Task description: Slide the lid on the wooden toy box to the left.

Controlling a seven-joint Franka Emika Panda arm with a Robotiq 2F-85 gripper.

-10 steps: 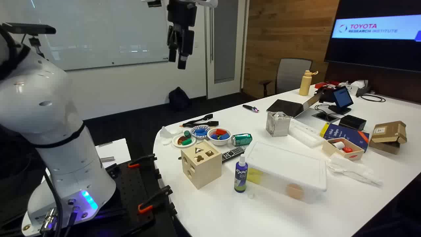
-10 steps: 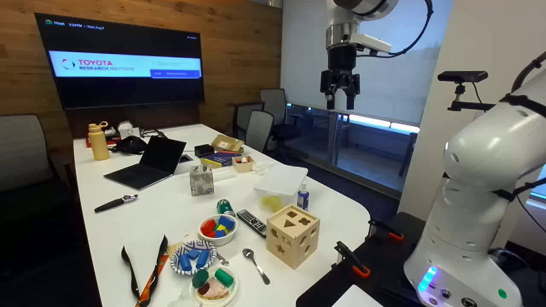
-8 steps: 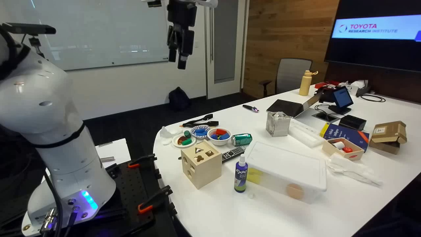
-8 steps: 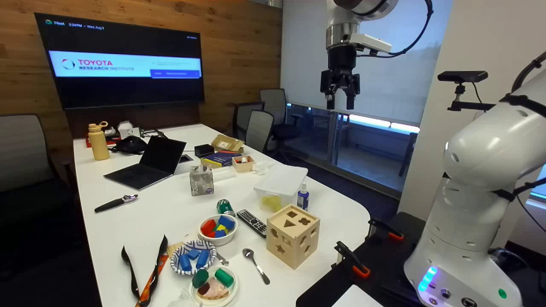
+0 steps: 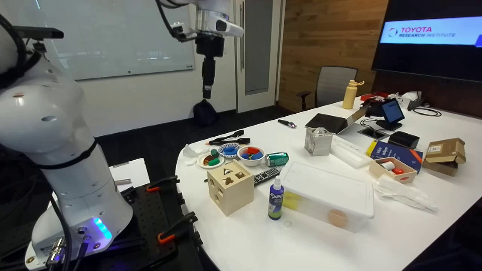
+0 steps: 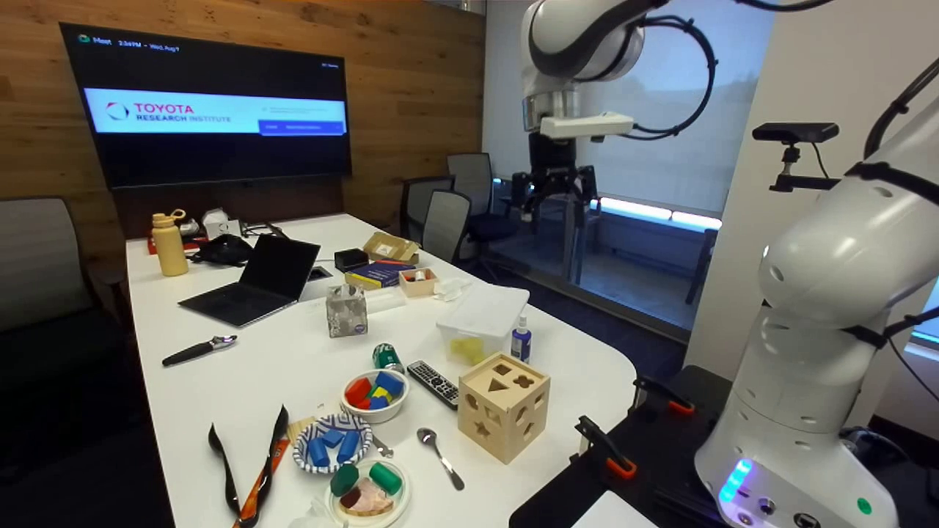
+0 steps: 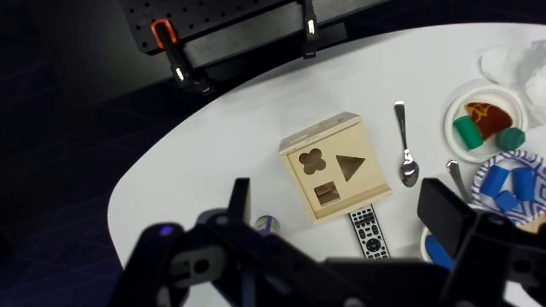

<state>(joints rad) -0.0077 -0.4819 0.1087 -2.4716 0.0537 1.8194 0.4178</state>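
Lid (image 7: 331,172), wrist view: seated on top of the box (image 7: 355,202), covering it from edge to edge, with its cut-outs exposed. I see no uncovered strip beside it, so I judge the slide not yet started. The spoon (image 7: 409,171) lies near the box, not touching it. My gripper (image 7: 336,186) is spread wide, with nothing held between the fingers (image 7: 441,213).

In an exterior view, the gripper hangs well above the height of the table (image 6: 257,381), far clear of the lid; the box stands on the table.

In an exterior view, the bottle (image 5: 276,203) stands near the box, the lid is in place, and the gripper shows edge-on, its finger spacing hidden.

Remaining, by my judgement: lower to the lid, bear on an edge or cut-out, push it left, confirm displacement. Whose left applies, I cannot tell.
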